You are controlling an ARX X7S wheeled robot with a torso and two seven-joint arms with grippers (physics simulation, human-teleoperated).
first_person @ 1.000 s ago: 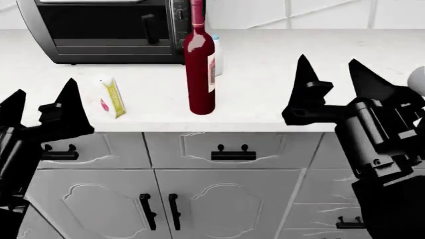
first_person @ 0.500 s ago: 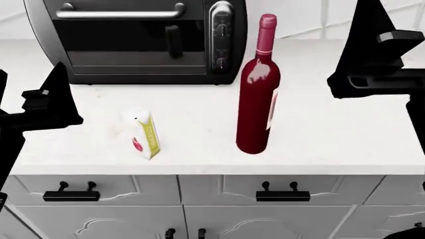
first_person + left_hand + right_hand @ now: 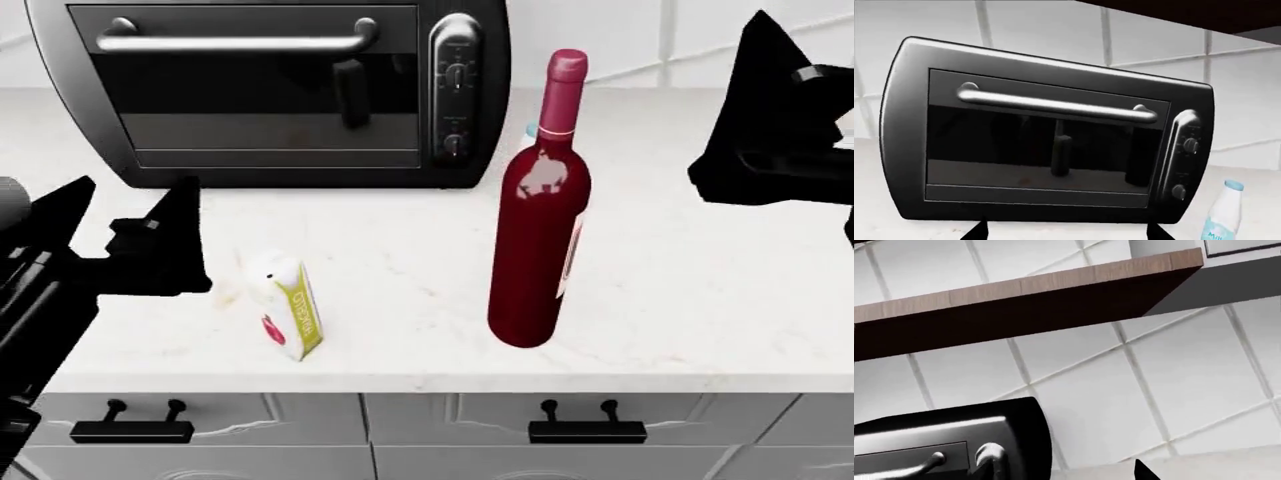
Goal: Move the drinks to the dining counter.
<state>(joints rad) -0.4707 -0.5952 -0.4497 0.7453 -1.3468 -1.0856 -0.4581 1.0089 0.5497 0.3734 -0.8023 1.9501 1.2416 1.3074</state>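
Note:
The tall dark-red wine bottle [image 3: 539, 250] stands upright on the faintly marbled white counter [image 3: 694, 300]. The small white carton [image 3: 292, 310] with yellow-green and pink print stands to its left, near the counter's front edge. The pale plastic bottle with the light-blue label is almost hidden behind the wine bottle in the head view; it shows in the left wrist view [image 3: 1223, 216], beside the oven. My left gripper [image 3: 134, 205] is open and empty, just left of the carton. My right gripper [image 3: 798, 90] is open and empty, raised to the right of the wine bottle. The dining counter is out of view.
A black toaster oven [image 3: 280, 90] stands at the back of the counter, behind the carton; it fills the left wrist view [image 3: 1047, 145]. Light-grey cabinet fronts with black handles [image 3: 587, 432] are below. A tiled wall and a wooden shelf [image 3: 1027, 295] are above.
The head view has shifted, so the bottle and carton sit slightly lower and to the right. My left gripper has moved right, closer to the carton. My right gripper is still raised.

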